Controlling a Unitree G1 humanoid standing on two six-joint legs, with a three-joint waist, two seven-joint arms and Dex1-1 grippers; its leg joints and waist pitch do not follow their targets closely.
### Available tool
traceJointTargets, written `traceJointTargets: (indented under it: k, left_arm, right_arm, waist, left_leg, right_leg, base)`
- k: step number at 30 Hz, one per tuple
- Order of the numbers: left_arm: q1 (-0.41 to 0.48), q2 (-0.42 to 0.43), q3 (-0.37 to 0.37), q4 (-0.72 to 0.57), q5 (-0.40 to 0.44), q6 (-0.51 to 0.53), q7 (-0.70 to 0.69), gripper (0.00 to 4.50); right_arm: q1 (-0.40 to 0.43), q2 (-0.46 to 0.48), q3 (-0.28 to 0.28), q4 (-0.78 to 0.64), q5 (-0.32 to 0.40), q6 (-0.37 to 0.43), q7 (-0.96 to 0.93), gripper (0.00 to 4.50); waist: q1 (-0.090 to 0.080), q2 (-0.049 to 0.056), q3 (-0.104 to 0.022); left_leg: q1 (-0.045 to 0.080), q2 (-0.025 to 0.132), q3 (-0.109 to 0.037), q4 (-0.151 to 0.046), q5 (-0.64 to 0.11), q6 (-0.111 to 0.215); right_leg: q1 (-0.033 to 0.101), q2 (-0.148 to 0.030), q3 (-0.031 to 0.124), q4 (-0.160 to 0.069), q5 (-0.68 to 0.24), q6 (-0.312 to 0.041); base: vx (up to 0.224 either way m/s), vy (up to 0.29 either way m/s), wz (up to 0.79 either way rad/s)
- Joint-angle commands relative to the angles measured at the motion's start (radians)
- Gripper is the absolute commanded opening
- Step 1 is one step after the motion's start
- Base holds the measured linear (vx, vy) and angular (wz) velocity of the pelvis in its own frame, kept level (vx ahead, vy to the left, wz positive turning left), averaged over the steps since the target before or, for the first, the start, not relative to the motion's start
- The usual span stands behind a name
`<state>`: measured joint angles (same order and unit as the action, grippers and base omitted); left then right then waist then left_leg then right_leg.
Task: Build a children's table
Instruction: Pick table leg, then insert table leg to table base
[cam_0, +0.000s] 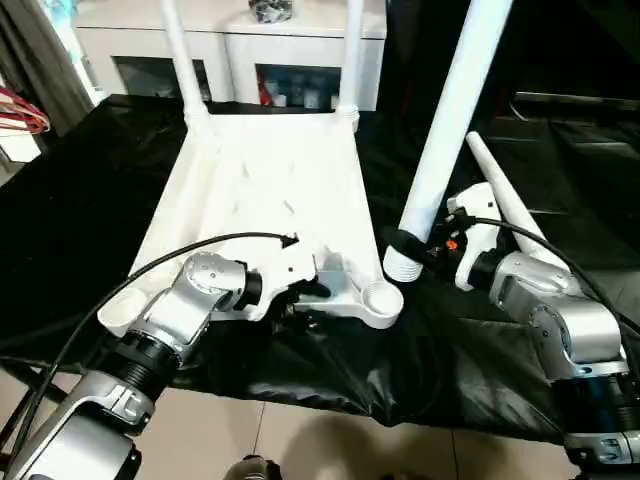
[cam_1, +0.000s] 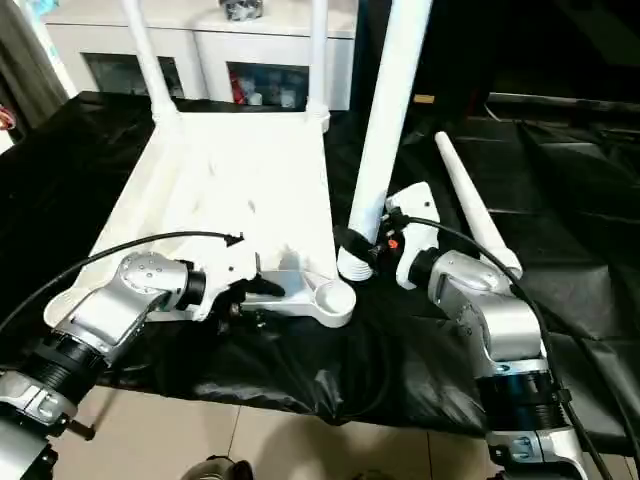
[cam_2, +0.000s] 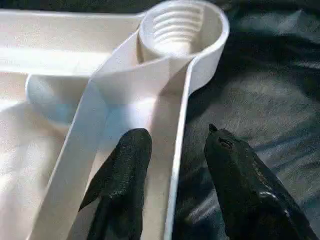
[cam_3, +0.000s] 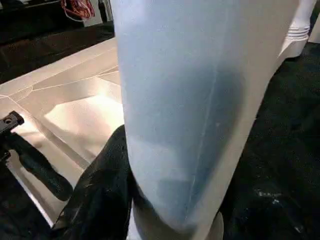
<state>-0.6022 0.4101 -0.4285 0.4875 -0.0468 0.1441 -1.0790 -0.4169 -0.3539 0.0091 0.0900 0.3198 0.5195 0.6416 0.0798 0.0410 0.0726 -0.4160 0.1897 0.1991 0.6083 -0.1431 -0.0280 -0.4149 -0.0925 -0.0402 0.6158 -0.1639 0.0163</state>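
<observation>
Left eye view: upside-down white table top (cam_0: 265, 190) lying on a counter (cam_0: 80, 210) draped in black sheeting, ribbed underside facing up. Two legs (cam_0: 182, 60) already standing upright in the far corner sockets, in front of a white cabinet (cam_0: 230, 55) with glass doors. Near right corner socket (cam_0: 381, 297) open, its inner thread plain in the left wrist view.

Left pincer (cam_2: 172, 175) at the near edge of the top, just beside that socket, fingers (cam_2: 125, 170) apart and straddling the thin rim: one over the inner side, the other over the black sheeting outside. Cannot tell whether either finger touches the rim.

Right pincer (cam_0: 408, 244) clamped on the lower part of a third leg (cam_0: 450, 120), close above its ringed end. Leg tilted, upper end leaning away to the right, lower end near the counter just beside the open socket, not in it. Fourth leg (cam_0: 505, 205) lying flat on the sheeting behind the right wrist, apart from the top.
</observation>
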Motion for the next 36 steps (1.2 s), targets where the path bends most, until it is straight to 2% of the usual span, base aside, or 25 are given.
traceJointTargets:
  k: [1, 6, 8, 9, 12, 13, 20, 22, 26, 28, 29, 30, 33, 36]
  left_arm:
    - [-0.024, 0.002, 0.015, 0.018, 0.010, -0.009, 0.003, 1.80]
    - [-0.028, -0.004, 0.031, 0.039, -0.002, -0.016, -0.023, 1.33]
    - [-0.028, -0.006, 0.034, 0.039, -0.007, -0.015, -0.028, 1.26]
    - [-0.028, -0.009, 0.039, 0.040, -0.013, -0.017, -0.031, 1.06]
    - [-0.028, -0.022, 0.056, 0.034, -0.041, 0.002, -0.041, 0.88]
    - [-0.029, -0.023, 0.054, 0.035, -0.042, 0.004, -0.045, 0.70]
    - [-0.026, -0.017, 0.033, 0.055, -0.004, -0.011, -0.053, 0.17]
    - [-0.025, -0.008, 0.015, 0.068, 0.028, -0.026, -0.051, 0.04]
    - [-0.023, -0.002, 0.006, 0.079, 0.044, -0.033, -0.051, 0.00]
    - [-0.025, -0.003, 0.008, 0.082, 0.051, -0.038, -0.037, 0.00]
    - [-0.029, -0.010, 0.017, 0.092, 0.053, -0.037, -0.025, 0.45]
    - [-0.029, -0.010, 0.017, 0.092, 0.053, -0.037, -0.025, 0.57]
    - [-0.034, -0.021, 0.034, 0.105, 0.049, -0.043, -0.015, 0.62]
    - [-0.038, -0.026, 0.042, 0.112, 0.044, -0.053, -0.013, 0.84]
  right_arm:
    - [0.012, 0.001, 0.006, -0.029, -0.006, -0.011, -0.001, 1.89]
    - [0.015, 0.005, 0.011, -0.028, -0.009, -0.015, 0.002, 1.89]
    - [0.015, 0.005, 0.012, -0.027, -0.009, -0.016, 0.002, 1.89]
    - [0.014, 0.005, 0.013, -0.027, -0.008, -0.016, 0.001, 1.89]
    - [0.014, 0.004, 0.014, -0.025, -0.008, -0.017, 0.002, 1.89]
    - [0.014, 0.003, 0.015, -0.025, -0.008, -0.017, 0.003, 1.89]
    - [0.016, 0.002, 0.015, -0.027, -0.012, -0.017, 0.009, 1.89]
    - [0.016, 0.001, 0.016, -0.027, -0.012, -0.017, 0.011, 1.89]
    - [0.015, -0.001, 0.019, -0.026, -0.012, -0.017, 0.014, 1.89]
    - [0.014, -0.001, 0.020, -0.025, -0.012, -0.018, 0.014, 1.89]
    - [0.013, -0.002, 0.020, -0.024, -0.013, -0.019, 0.015, 1.89]
    - [0.013, -0.002, 0.020, -0.024, -0.013, -0.019, 0.015, 1.89]
    - [0.010, -0.002, 0.020, -0.021, -0.015, -0.019, 0.018, 1.89]
    - [0.006, -0.004, 0.020, -0.019, -0.016, -0.019, 0.021, 1.89]
  waist:
    - [-0.004, 0.000, -0.088]
    - [-0.001, -0.001, -0.089]
    - [-0.001, 0.000, -0.089]
    - [0.000, -0.001, -0.089]
    - [0.001, -0.001, -0.090]
    - [0.001, -0.001, -0.089]
    - [0.000, 0.000, -0.089]
    - [-0.001, -0.001, -0.087]
    - [-0.009, -0.004, -0.085]
    - [-0.016, -0.006, -0.080]
    - [-0.018, -0.008, -0.080]
    - [-0.020, -0.007, -0.080]
    - [-0.022, -0.009, -0.080]
    - [-0.022, -0.008, -0.080]
  left_leg:
    - [0.050, 0.029, -0.024, -0.078, -0.383, -0.059]
    - [0.046, 0.028, -0.023, -0.077, -0.362, -0.053]
    - [0.049, 0.029, -0.023, -0.078, -0.369, -0.053]
    - [0.049, 0.029, -0.023, -0.078, -0.371, -0.053]
    - [0.048, 0.029, -0.022, -0.077, -0.362, -0.051]
    - [0.047, 0.029, -0.022, -0.077, -0.362, -0.050]
    - [0.048, 0.030, -0.023, -0.078, -0.363, -0.048]
    - [0.046, 0.029, -0.024, -0.079, -0.372, -0.050]
    - [0.045, 0.028, -0.026, -0.081, -0.387, -0.054]
    - [0.051, 0.026, -0.026, -0.081, -0.416, -0.056]
    - [0.053, 0.026, -0.026, -0.081, -0.424, -0.056]
    - [0.055, 0.025, -0.027, -0.080, -0.428, -0.056]
    - [0.055, 0.024, -0.027, -0.079, -0.416, -0.052]
    - [0.058, 0.027, -0.027, -0.080, -0.422, -0.052]
  right_leg:
    - [0.030, -0.042, 0.025, -0.082, -0.350, -0.182]
    - [0.032, -0.044, 0.025, -0.080, -0.328, -0.190]
    - [0.031, -0.044, 0.025, -0.080, -0.330, -0.193]
    - [0.031, -0.044, 0.026, -0.081, -0.331, -0.193]
    - [0.032, -0.044, 0.026, -0.078, -0.315, -0.201]
    - [0.032, -0.044, 0.026, -0.079, -0.313, -0.203]
    - [0.031, -0.043, 0.025, -0.081, -0.330, -0.191]
    - [0.033, -0.044, 0.025, -0.083, -0.343, -0.185]
    - [0.035, -0.045, 0.024, -0.083, -0.365, -0.182]
    - [0.033, -0.046, 0.024, -0.091, -0.417, -0.176]
    - [0.032, -0.046, 0.023, -0.094, -0.434, -0.173]
    - [0.033, -0.048, 0.023, -0.096, -0.458, -0.167]
    - [0.032, -0.046, 0.023, -0.101, -0.479, -0.152]
    - [0.028, -0.046, 0.022, -0.103, -0.485, -0.155]
  base:
    - [0.000, 0.000, 0.00]
    - [0.000, 0.000, 0.00]
    - [0.000, 0.000, 0.00]
    - [0.000, 0.000, 0.00]
    - [0.000, 0.000, 0.00]
    - [0.000, 0.000, 0.00]
    - [0.000, 0.000, 0.00]
    - [0.000, 0.000, 0.00]
    - [0.000, 0.000, 0.00]
    - [0.000, 0.000, 0.00]
    - [0.000, 0.000, 0.00]
    - [0.000, 0.000, 0.00]
    - [0.000, 0.000, 0.00]
    - [0.000, 0.000, 0.00]
